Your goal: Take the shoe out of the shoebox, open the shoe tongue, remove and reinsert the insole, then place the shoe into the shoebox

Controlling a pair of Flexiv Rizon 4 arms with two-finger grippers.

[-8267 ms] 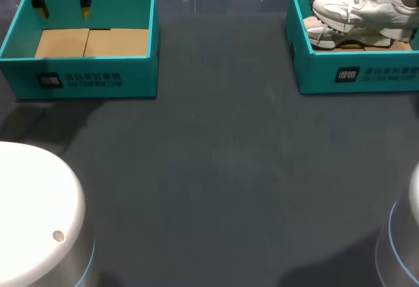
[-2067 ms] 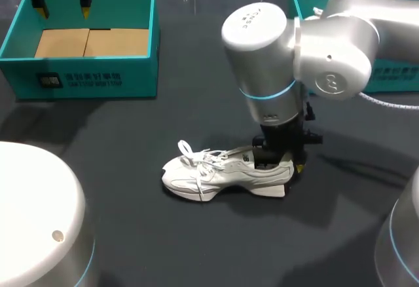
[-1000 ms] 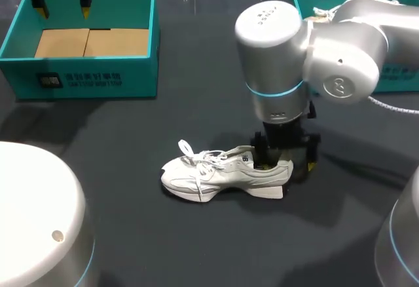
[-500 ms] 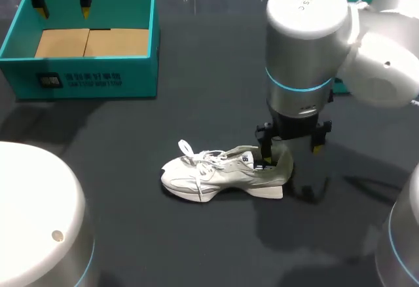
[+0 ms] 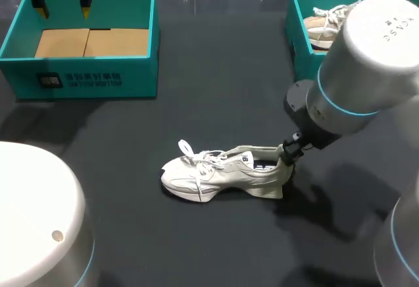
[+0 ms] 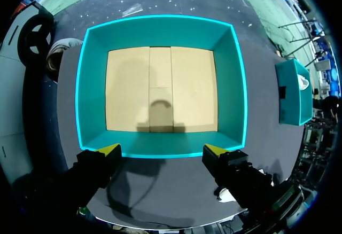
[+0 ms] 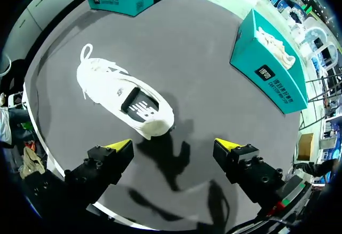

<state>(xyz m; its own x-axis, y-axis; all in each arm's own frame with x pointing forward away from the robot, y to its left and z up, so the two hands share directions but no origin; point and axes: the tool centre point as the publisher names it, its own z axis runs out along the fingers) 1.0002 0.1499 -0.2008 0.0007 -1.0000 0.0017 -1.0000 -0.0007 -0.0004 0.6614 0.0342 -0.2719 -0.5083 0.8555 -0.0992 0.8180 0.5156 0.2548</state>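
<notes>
Head view shows the shoe standing on its sole on the tabletop at lower centre of the frame, its long axis running left to right, toe to the left and heel to the right. In the right wrist view our right gripper has its fingers spread and holds nothing; the heel is the part of the shoe nearest ahead of them, and the dark insole faces up. Our left gripper hangs at the upper left over the empty shoebox, fingers likewise released, well apart from the shoe. We judge the right arm the nearer one; the tongue lies past the collar, toward the laces.
</notes>
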